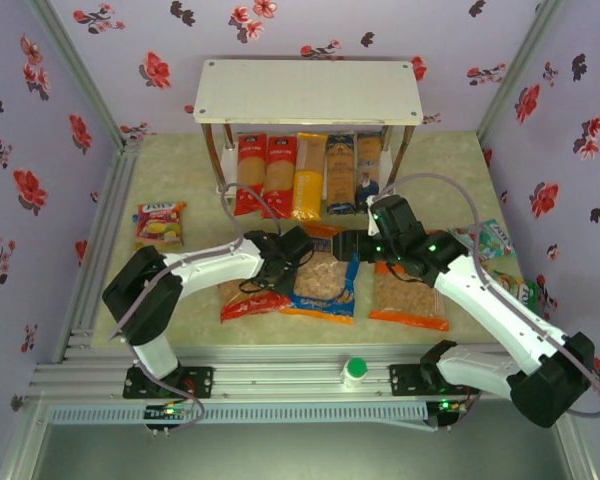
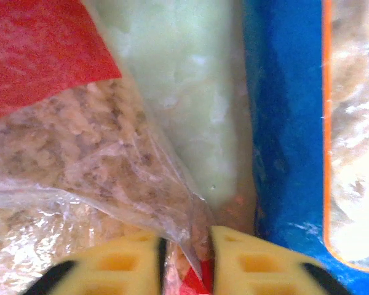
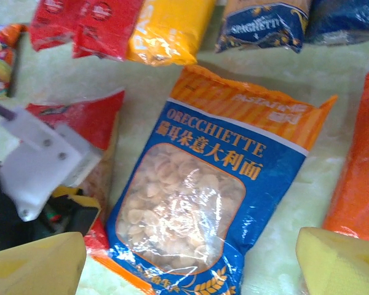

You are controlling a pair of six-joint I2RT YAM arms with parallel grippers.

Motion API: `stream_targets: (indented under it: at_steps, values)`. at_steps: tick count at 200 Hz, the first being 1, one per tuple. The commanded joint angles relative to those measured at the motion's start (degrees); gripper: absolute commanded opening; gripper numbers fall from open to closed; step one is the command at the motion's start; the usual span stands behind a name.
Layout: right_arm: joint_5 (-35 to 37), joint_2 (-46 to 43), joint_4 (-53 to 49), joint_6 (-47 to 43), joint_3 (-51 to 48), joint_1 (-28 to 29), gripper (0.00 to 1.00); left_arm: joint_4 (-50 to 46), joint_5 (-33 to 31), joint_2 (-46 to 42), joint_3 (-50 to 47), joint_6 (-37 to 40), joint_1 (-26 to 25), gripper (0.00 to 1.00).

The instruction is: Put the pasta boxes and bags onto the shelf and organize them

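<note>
Right tool (image 3: 190, 261), released wide, hovers over the blue, orange-edged plastic pillow bag of pasta (image 3: 190, 203), lying twelve-to-six on the desk (image 1: 450, 170). Left tool (image 2: 186, 264) straddles the red plastic pasta bag (image 2: 43, 55) at nine o'clock; grip unclear.

Top view: bright, even light from above on the table (image 1: 160, 170); the shelf (image 1: 308, 90) top board nearly washes out white, with soft shade beneath it.
Left wrist view: extreme close-up, soft focus all over; small glints on the red bag (image 2: 37, 49) film.
Right wrist view: blue bag (image 3: 197, 203) print legible, sheen on its window; lower corners blurred.
</note>
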Motion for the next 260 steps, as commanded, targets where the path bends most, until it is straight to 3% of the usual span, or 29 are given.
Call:
stream_targets:
  at_steps: [1, 15, 40, 47, 71, 83, 111, 138, 197, 260]
  values:
    - [3.50, 0.87, -2.98, -0.51, 1.50, -0.94, 0.89, 4.57, -0.29, -5.88, -0.93, 1.24, -0.11, 0.41]
    - [4.92, 0.91, -4.13, -0.22, 1.32, -1.57, 0.90, 6.91, 0.49, -9.12, -1.11, 1.67, 0.46, 0.52]
    - [7.02, 0.58, -5.70, 0.69, 0.55, -3.36, 0.91, 9.54, 2.33, -15.69, -1.77, 1.55, 2.03, 0.56]
    - [7.21, 0.55, -5.77, 0.98, 0.15, -3.72, 0.90, 8.68, 2.29, -17.38, -2.14, 0.71, 2.75, 0.54]
    - [8.19, 0.64, -7.26, 2.67, -1.24, -4.01, 0.89, 2.30, 1.65, -21.81, -5.67, -4.07, 5.77, 0.31]
    - [10.67, 0.25, -8.76, 3.66, -2.11, -4.19, 0.89, 0.94, 1.48, -24.49, -9.98, -6.92, 6.75, 0.25]
    - [17.35, -0.60, -12.33, 5.19, -3.87, -6.95, 0.91, 3.24, 4.53, -30.44, -20.74, -13.32, 8.38, 0.21]
    - [15.43, -0.70, -10.74, 5.88, -6.06, -10.29, 0.93, 8.10, 7.22, -31.44, -26.86, -16.93, 8.43, 0.22]
    - [10.80, -1.53, -6.14, 8.43, -10.47, -16.37, 0.95, 10.57, 6.77, -31.36, -30.03, -12.94, 16.37, 0.24]
    - [10.65, -0.07, -6.21, 8.48, -12.96, -20.21, 0.97, 13.46, 8.06, -28.97, -30.13, -7.68, 24.55, 0.27]
